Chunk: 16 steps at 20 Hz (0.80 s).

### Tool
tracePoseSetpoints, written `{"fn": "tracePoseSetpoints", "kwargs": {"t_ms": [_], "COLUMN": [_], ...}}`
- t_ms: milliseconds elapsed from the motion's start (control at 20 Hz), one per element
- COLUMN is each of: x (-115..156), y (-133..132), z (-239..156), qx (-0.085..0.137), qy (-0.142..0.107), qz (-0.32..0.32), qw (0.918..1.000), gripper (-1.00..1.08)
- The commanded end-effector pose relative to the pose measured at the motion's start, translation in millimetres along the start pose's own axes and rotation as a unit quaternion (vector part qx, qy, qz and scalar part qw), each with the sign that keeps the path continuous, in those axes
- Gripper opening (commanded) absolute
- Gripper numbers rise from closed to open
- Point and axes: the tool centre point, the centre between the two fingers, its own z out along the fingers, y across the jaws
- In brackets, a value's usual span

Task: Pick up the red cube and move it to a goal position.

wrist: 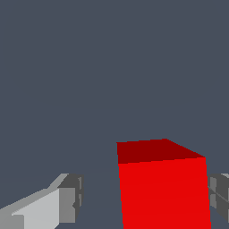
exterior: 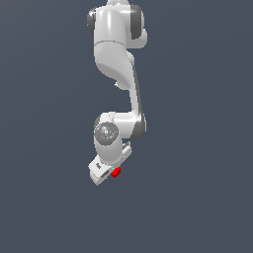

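Observation:
The red cube (wrist: 163, 188) is a small bright red block that sits between my two grey fingers in the wrist view. One finger (wrist: 70, 199) stands well apart from the cube. The other finger (wrist: 219, 197) is right at the cube's opposite face. My gripper (wrist: 145, 197) is open around the cube, with a clear gap on one side. In the exterior view the red cube (exterior: 116, 172) shows at the tip of the white gripper (exterior: 111, 174), low in the middle of the picture.
The white arm (exterior: 116, 44) hangs down from the top of the exterior view. Around it there is only a plain dark grey ground (exterior: 197, 197).

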Motion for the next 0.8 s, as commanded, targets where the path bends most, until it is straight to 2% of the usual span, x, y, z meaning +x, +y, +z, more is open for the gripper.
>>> {"fn": "tracePoseSetpoints", "kwargs": {"t_ms": [0, 250, 300, 750], "x": [1.7, 2.8, 2.8, 2.8], "y": [2.3, 3.3, 3.3, 3.3], "z": [3.8, 5.0, 5.0, 5.0], "qx": [0.0, 0.0, 0.0, 0.0], "qy": [0.0, 0.0, 0.0, 0.0], "qz": [-0.009, -0.012, -0.012, -0.012], "qw": [1.0, 0.9999, 0.9999, 0.9999], "gripper": [1.0, 1.0, -1.0, -1.0]}}
